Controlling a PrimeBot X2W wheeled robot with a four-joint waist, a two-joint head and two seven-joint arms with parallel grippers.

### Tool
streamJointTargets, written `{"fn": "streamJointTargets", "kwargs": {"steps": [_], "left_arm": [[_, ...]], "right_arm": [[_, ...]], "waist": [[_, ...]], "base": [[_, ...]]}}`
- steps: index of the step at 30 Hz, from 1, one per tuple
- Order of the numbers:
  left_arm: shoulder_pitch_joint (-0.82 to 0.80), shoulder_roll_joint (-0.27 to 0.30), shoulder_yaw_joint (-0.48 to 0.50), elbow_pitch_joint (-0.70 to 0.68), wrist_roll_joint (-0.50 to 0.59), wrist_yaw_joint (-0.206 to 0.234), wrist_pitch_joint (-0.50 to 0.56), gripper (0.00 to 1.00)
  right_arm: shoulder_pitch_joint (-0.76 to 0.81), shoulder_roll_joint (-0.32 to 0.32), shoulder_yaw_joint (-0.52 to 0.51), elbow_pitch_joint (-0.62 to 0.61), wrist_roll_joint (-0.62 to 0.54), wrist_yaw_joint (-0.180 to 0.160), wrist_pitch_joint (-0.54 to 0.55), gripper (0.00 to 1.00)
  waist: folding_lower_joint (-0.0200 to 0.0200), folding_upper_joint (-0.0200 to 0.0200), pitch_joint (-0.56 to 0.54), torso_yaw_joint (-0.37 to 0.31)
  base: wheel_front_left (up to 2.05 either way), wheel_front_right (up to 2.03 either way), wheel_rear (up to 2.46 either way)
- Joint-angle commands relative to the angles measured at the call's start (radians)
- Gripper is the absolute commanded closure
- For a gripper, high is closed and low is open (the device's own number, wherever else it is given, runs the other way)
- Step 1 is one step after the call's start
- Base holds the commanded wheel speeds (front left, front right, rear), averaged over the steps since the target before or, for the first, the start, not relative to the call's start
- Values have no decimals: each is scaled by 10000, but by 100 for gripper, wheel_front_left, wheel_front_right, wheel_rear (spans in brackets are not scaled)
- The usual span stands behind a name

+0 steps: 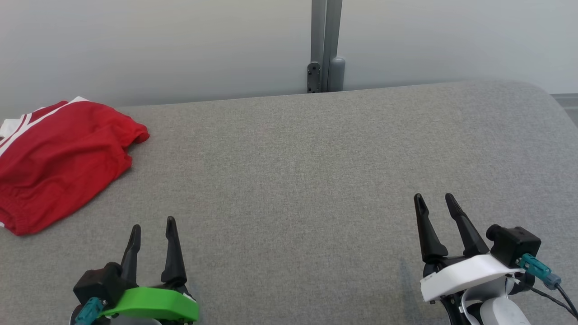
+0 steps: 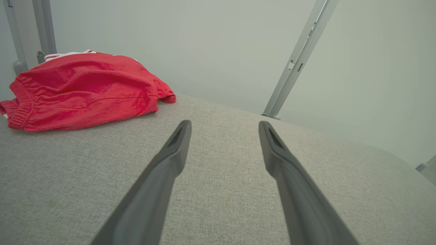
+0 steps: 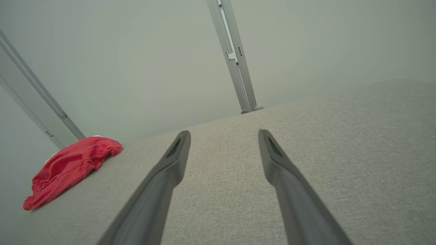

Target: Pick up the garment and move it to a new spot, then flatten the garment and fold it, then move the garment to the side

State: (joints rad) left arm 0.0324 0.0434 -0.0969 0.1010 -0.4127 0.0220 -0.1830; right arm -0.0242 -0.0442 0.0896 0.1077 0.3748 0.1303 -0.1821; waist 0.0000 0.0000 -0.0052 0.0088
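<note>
The garment is a red pair of shorts with white stripes, lying folded at the far left of the grey fabric surface. It also appears at the upper left of the left wrist view as the garment, and small at the left of the right wrist view as the garment. My left gripper stands open at the lower left, nearer me than the garment and apart from it, with nothing between its fingers. My right gripper stands open at the lower right, far from the garment, fingers bare.
A pale wall runs behind the surface, with a grey metal post at its middle. The surface's far right corner is rounded. Another grey post stands behind the garment.
</note>
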Motion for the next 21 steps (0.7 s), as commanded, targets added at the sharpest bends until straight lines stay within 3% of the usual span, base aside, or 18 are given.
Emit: {"fn": "streamJointTargets", "kwargs": {"steps": [1, 21], "left_arm": [[113, 77, -55, -37, 346, -34, -80, 0], [236, 87, -31, 203, 1751, 6, -501, 0]], "right_arm": [[71, -60, 33, -104, -258, 5, -93, 0], [185, -76, 53, -165, -1854, 5, -523, 0]], "waist": [[0, 0, -4, -4], [0, 0, -39, 32]], "base": [[0, 0, 0], [0, 0, 0]]}}
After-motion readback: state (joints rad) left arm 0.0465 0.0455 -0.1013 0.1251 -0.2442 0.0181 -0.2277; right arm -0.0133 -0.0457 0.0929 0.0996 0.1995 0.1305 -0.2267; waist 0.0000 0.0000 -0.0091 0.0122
